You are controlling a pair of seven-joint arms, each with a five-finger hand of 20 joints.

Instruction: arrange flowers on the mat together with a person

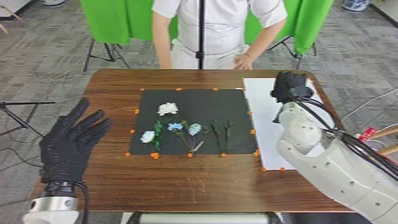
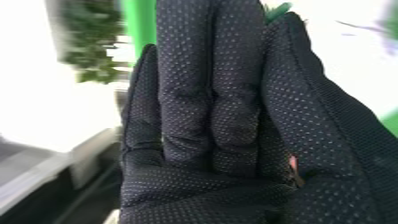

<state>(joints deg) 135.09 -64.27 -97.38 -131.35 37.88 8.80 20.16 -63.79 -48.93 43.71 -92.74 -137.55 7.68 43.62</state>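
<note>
My black-gloved right hand (image 1: pixel 290 89) is near the brown wooden surface's (image 1: pixel 187 187) far right corner, my left hand (image 1: pixel 67 145) by its left edge; a ruffled white flower (image 1: pixel 168 108) lies on the black rectangular mat (image 1: pixel 213 106).

The dark mat (image 1: pixel 202 102) lies flat on the surface (image 1: pixel 195 180), and on it a frilly white flower (image 1: pixel 167 108) sits toward ten o'clock. A pale bloom (image 1: pixel 147 136) rests near eight o'clock, just beside an upright leafy green sprig (image 1: pixel 159 136). Around the middle, two small bluish flowers (image 1: pixel 195 129) lie side by side — their thin stems running toward six o'clock — and two slim dark-green stems (image 1: pixel 227 131) lie roughly parallel toward four o'clock.
</note>
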